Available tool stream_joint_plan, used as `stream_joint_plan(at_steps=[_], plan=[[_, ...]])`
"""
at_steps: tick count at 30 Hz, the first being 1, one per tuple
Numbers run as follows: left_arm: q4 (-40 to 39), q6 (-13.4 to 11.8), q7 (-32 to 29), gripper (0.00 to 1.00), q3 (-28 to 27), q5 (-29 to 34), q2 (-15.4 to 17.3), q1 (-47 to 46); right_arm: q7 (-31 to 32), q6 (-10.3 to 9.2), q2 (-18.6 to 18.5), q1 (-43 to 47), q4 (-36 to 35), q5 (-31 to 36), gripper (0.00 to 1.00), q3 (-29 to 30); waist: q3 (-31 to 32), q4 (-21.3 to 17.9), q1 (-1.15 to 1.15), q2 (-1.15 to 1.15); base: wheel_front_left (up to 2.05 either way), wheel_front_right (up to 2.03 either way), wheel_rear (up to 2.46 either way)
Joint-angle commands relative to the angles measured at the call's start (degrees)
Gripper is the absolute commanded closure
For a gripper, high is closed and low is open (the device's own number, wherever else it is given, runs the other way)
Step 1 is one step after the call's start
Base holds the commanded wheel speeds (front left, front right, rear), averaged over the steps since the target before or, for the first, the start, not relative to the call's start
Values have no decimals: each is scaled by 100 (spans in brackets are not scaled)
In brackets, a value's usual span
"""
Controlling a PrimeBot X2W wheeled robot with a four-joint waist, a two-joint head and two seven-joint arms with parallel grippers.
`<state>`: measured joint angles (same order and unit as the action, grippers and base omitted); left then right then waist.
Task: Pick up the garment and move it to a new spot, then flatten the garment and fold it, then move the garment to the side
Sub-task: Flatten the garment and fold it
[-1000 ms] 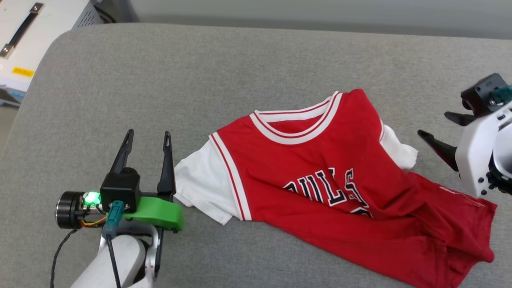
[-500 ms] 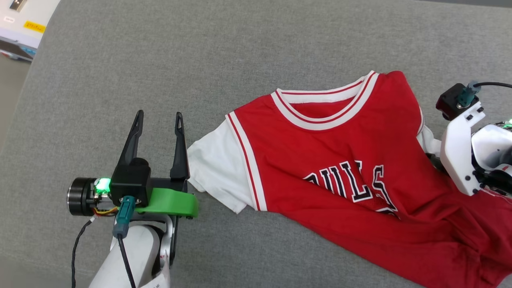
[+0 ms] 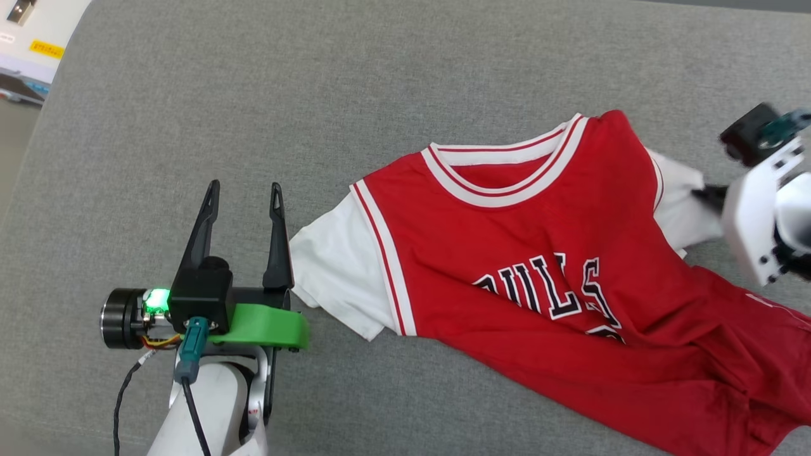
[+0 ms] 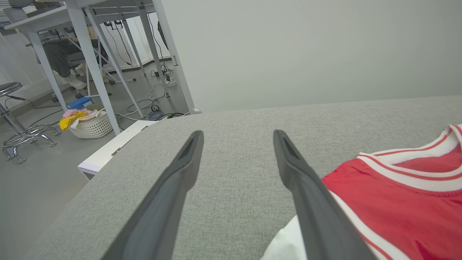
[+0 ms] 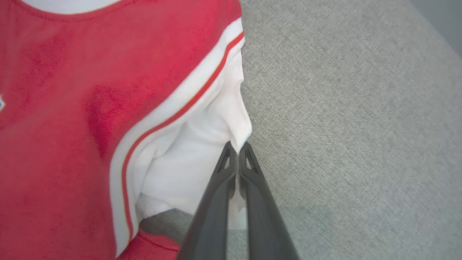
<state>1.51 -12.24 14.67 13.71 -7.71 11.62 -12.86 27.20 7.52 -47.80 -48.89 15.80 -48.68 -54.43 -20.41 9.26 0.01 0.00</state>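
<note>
The garment (image 3: 519, 253), a red jersey with white sleeves and black lettering, lies rumpled on the grey cushion (image 3: 317, 95), collar toward the far side. My right gripper (image 3: 703, 191) is at its right white sleeve (image 3: 678, 215). In the right wrist view the two fingers (image 5: 223, 187) are pressed together, and the right gripper (image 5: 237, 145) pinches the edge of the white sleeve (image 5: 187, 159) beside the garment's red body (image 5: 72, 90). My left gripper (image 3: 246, 185) stands open just left of the other white sleeve (image 3: 329, 266). The left gripper (image 4: 238, 132) holds nothing, and the garment (image 4: 397, 195) lies to its right.
The cushion's left edge drops off near a white case (image 3: 31, 38). The left wrist view shows floor beyond that edge with a white box (image 4: 108, 151), table legs (image 4: 90, 65), a laundry basket (image 4: 90, 124), a stool (image 4: 14, 119) and a pale wall (image 4: 306, 47).
My right gripper came onto the right sleeve, shut on it and drew it outward. The head camera tilted down, shifting the picture. The left gripper stayed open beside the left sleeve.
</note>
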Motion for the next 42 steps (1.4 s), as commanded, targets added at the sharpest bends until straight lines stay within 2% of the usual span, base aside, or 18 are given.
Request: stream_joint_plan(at_steps=[1, 7, 13, 18, 21, 26, 27, 28, 29, 30, 36, 42], plan=[[10, 52, 32, 0, -44, 79, -57, 116, -103, -3, -141, -172, -53, -6, 100, 97, 100, -75, -1, 0, 0, 0, 0], [-22, 187, 32, 0, -151, 217, -156, 209, -175, -3, -643, -213, -52, -110, 100, 600, 95, -78, -1, 0, 0, 0, 0], [-11, 310, 32, 0, -197, 316, -259, 152, -16, -3, -777, -116, 628, -238, 100, 1062, -110, 1, -1, 0, 0, 0, 0], [25, 401, 32, 0, -212, 394, -346, 82, 77, -3, -546, -31, 1618, -41, 100, 1215, -268, 78, -1, 0, 0, 0, 0], [57, 452, 32, 0, -215, 437, -384, 27, 46, -3, -268, -4, 2262, 30, 100, 1357, -342, 130, -1, 0, 0, 0, 0], [105, 497, 33, 0, -253, 488, -413, -7, -225, -3, 131, 15, 2872, 163, 100, 1469, -361, 135, -1, 0, 0, 0, 0], [125, 504, 33, 0, -265, 495, -416, -2, -352, -3, 189, 9, 2967, 179, 64, 1510, -337, 124, -1, 0, 0, 0, 0], [142, 509, 33, 0, -276, 501, -417, 5, -451, -3, 231, 14, 3021, 183, 53, 1535, -304, 111, -1, 0, 0, 0, 0], [162, 517, 33, 0, -288, 507, -416, 19, -620, -3, 258, 19, 3043, 203, 0, 1560, -257, 95, -1, 0, 0, 0, 0], [167, 521, 33, 0, -297, 508, -417, 26, -758, -3, 261, 17, 3040, 225, 0, 1579, -227, 85, -1, 0, 0, 0, 0], [164, 556, 33, 0, -446, 491, -383, 135, -2524, -3, 161, 102, 2903, 710, 0, 1845, 136, -80, -1, 0, 0, 0, 0], [128, 641, 33, 0, -614, 479, -263, 227, -3891, -3, 509, 564, 2675, 1222, 0, 2479, 511, -318, -1, 0, 0, 0, 0]])
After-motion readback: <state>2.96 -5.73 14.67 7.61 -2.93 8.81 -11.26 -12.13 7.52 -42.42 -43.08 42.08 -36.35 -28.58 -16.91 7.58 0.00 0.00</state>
